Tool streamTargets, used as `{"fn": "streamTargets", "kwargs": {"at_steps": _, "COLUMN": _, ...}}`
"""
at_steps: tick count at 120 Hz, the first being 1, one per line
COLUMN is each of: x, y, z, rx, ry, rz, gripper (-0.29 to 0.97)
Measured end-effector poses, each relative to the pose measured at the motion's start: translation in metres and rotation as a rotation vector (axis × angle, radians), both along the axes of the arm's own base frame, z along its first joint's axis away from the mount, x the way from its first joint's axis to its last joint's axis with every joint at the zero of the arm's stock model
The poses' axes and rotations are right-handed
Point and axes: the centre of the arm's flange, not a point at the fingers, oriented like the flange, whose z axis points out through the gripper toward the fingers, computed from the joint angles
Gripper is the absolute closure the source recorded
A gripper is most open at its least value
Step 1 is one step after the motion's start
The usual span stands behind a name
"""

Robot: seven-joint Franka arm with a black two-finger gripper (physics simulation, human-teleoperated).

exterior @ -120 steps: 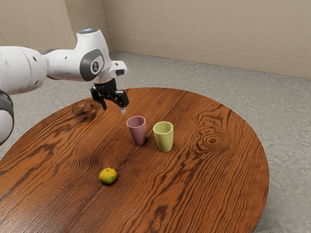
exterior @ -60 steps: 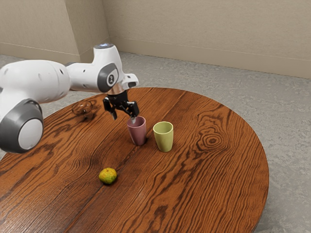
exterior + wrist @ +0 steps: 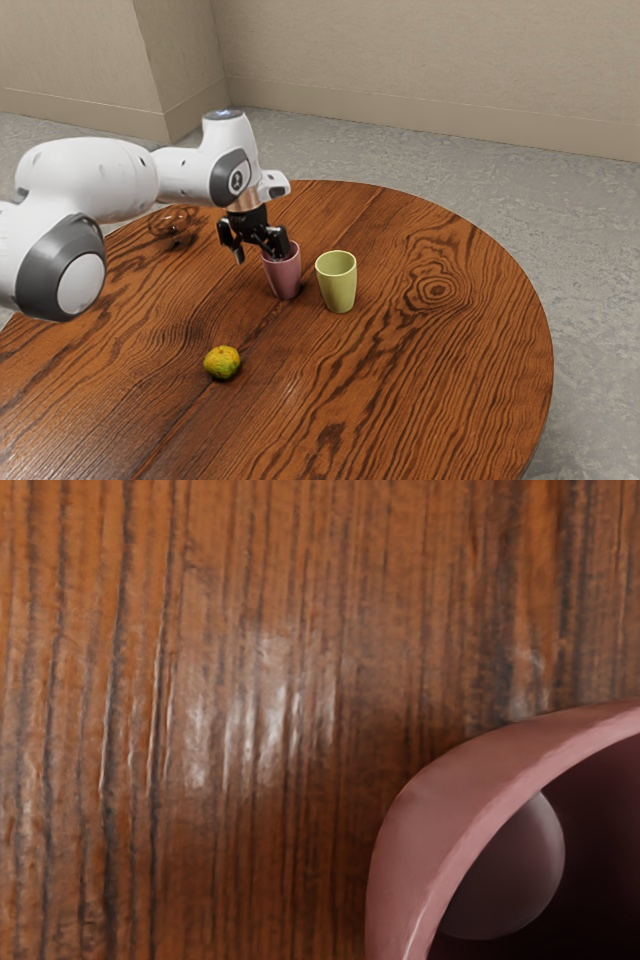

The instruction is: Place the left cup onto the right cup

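A pink cup (image 3: 283, 276) stands upright on the round wooden table (image 3: 430, 390), and a light green cup (image 3: 336, 281) stands just to its right in the exterior view. My black gripper (image 3: 262, 249) is open and has come down at the pink cup's rim on its left side. One finger is over the cup's mouth and the other is outside the wall. In the wrist view the pink cup's rim (image 3: 450, 805) curves right under my hand, with the dark inside of the cup beside it.
A yellow-green citrus fruit (image 3: 222, 362) lies near the table's front left. A small clear glass bowl (image 3: 172, 223) sits at the table's far left edge behind my arm. The table's right half is bare wood.
My arm has swung from the table's back left toward the pink cup and lowered, bringing the open gripper down to the cup's rim. The cups have not moved.
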Motion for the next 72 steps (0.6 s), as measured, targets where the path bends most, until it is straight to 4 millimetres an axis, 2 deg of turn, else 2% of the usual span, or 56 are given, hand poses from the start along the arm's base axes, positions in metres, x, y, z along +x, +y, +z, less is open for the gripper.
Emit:
{"fn": "streamTargets", "kwargs": {"at_steps": 27, "x": 0.0045, "y": -0.0028, "z": 0.0009, "rx": -0.005, "ry": -0.027, "rz": 0.007, "gripper": 0.13}}
{"fn": "streamTargets", "kwargs": {"at_steps": 52, "x": 0.0053, "y": -0.0028, "z": 0.0015, "rx": -0.007, "ry": -0.035, "rz": 0.016, "gripper": 0.53}}
{"fn": "streamTargets", "kwargs": {"at_steps": 72, "x": 0.0054, "y": -0.0037, "z": 0.0015, "rx": -0.007, "ry": -0.036, "rz": 0.021, "gripper": 0.69}}
